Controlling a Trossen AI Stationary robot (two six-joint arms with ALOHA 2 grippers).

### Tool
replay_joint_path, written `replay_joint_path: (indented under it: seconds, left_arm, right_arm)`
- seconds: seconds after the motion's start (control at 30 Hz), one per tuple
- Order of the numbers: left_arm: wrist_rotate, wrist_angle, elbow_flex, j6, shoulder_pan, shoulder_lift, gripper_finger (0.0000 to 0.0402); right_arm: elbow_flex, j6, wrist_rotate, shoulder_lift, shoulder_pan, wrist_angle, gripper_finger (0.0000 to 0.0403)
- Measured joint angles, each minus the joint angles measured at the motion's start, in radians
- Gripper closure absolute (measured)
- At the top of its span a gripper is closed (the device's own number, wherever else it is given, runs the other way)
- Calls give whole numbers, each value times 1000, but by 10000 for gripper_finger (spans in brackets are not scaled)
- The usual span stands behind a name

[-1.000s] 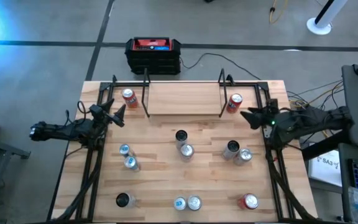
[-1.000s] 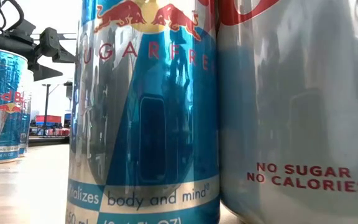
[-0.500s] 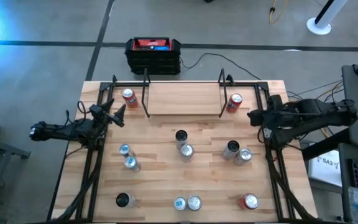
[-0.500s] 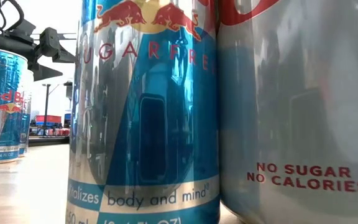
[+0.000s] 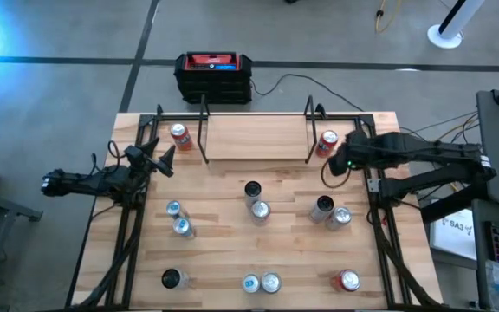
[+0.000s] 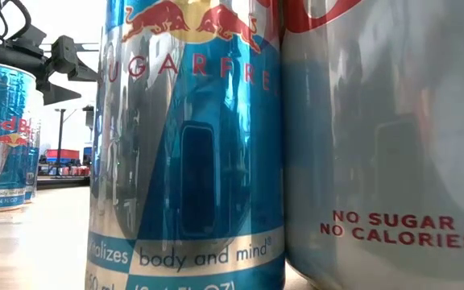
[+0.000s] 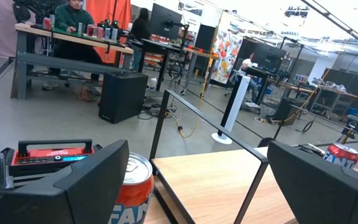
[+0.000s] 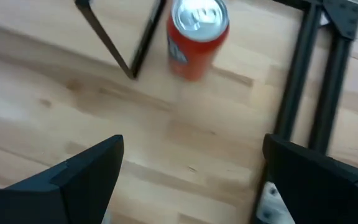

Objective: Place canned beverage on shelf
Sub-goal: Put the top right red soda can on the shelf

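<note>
The shelf point(image 5: 256, 137), a light wood board on thin black posts, stands at the far middle of the table. A red can point(image 5: 327, 143) stands upright on the table by its right posts, and another red can point(image 5: 178, 135) by its left posts. My right gripper point(image 5: 336, 162) hangs open, tipped down, just near of the right red can point(image 8: 197, 34), with nothing between its fingers point(image 8: 194, 180). My left gripper point(image 5: 158, 160) waits open and level at the table's left side, facing the left red can point(image 7: 132, 186) and the shelf point(image 7: 216, 180).
Several more cans stand upright across the table: a pair in the middle point(image 5: 256, 201), a pair right of it point(image 5: 331, 211), slim blue ones at the left point(image 5: 178, 218), and several along the near edge point(image 5: 260, 282). A black box with a red top point(image 5: 214, 76) sits beyond the far edge.
My right gripper has swung from the table's right edge out over the table toward the right red can, sinking a little and tipping from near level to steeply downward. Its fingers stay apart. No can has moved.
</note>
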Motion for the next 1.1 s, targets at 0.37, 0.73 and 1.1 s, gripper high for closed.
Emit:
replay_joint_path:
  seconds: [0.37, 0.73, 1.1]
  left_arm:
    - [0, 0, 0, 0, 0, 0, 33]
    - [0, 0, 0, 0, 0, 0, 33]
    - [0, 0, 0, 0, 0, 0, 33]
  right_arm:
    - [80, 124, -37, 128, -95, 24, 33]
    - [152, 184, -211, 276, -298, 31, 32]
    - [177, 352, -213, 264, -424, 62, 32]
